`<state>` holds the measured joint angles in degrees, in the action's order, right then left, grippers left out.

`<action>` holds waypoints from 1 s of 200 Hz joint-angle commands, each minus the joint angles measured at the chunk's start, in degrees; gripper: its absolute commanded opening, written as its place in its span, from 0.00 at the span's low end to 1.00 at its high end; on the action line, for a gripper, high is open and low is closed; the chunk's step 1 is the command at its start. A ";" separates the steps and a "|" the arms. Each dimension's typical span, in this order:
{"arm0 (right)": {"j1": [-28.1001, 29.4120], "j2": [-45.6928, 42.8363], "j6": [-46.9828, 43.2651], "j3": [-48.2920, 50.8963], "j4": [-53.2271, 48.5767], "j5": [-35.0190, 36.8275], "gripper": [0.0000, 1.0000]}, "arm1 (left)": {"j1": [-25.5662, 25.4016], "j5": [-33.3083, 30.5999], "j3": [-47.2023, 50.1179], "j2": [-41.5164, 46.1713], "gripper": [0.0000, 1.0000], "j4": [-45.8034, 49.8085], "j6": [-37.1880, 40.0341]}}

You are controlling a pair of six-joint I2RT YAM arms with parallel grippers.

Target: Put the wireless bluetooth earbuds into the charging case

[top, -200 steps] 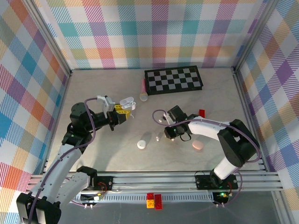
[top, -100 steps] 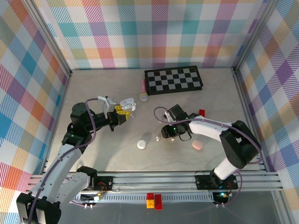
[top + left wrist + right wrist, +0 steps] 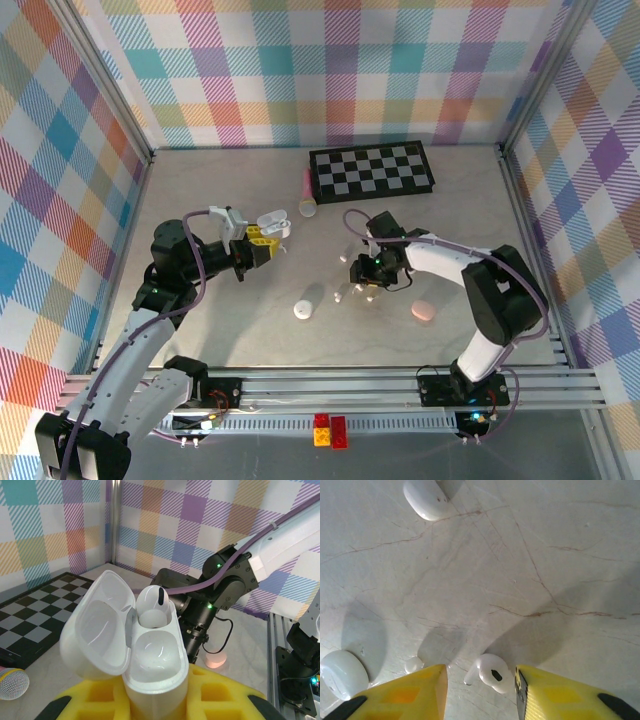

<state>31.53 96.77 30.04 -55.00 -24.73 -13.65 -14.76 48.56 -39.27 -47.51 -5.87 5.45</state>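
Overhead, the left claw [image 3: 258, 241] hangs above the left half of the pale marbled worktop [image 3: 200, 180]. It is clamped on a white pebble-shaped charging case [image 3: 272, 220] whose lid is swung open. The right claw [image 3: 358, 284] points down at the middle of the worktop. That high view also takes in a black-and-white chequered board [image 3: 372, 170] at the far side. A closed white pebble-shaped case [image 3: 303, 309] lies near and left of the right claw, and a pale pink pebble-shaped case [image 3: 424, 312] lies near and right of it.

The left wrist camera shows what the overhead view cannot. A seated white earbud [image 3: 151, 605] sits in the farther socket of the white pebble-shaped charging case [image 3: 150, 665], while the nearer socket is bare. The left claw's yellow foam pads [image 3: 235, 702] press the base of the case.

From the right wrist camera, the right claw [image 3: 481, 682] has its two yellow fingers [image 3: 410, 695] standing apart, low over the stone and gripping nothing. A loose white stemmed earbud [image 3: 492, 672] lies flat on the worktop between them. It is much closer to one finger than the other, and whether it touches that finger cannot be told.
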 commanded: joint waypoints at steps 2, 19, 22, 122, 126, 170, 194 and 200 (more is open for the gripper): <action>-0.33 1.77 2.00 -2.59 -3.17 -1.23 0.37 | 0.00 1.28 -0.07 0.76 0.01 0.06 0.87; -0.33 2.98 1.20 -3.67 -4.02 -0.94 0.36 | 0.00 1.28 -0.02 0.83 0.01 0.15 0.95; -0.33 3.18 1.04 -3.82 -4.05 -0.94 0.36 | 0.00 1.28 -0.02 0.81 0.01 0.15 0.96; -0.33 6.27 -3.10 -5.68 -7.96 -2.78 0.34 | 0.00 1.10 -0.37 0.60 0.01 0.96 1.69; -0.33 6.39 -3.16 -5.73 -8.05 -2.79 0.34 | 0.00 1.19 -0.37 0.51 0.01 0.88 1.69; -0.20 6.93 -3.82 -5.99 -8.75 -1.48 0.29 | 0.00 1.28 -0.38 0.36 0.01 0.85 1.73; -0.25 7.76 -3.13 -6.25 -8.08 -0.70 0.25 | -0.01 1.36 -0.37 0.27 0.01 0.85 1.71; -0.24 8.12 -2.91 -6.44 -7.90 -0.60 0.25 | 0.00 1.37 -0.37 0.24 0.01 0.84 1.71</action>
<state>31.40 102.85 27.42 -60.23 -31.38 -14.87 -14.76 48.56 -39.24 -47.46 -4.49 6.09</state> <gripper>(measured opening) 0.260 0.207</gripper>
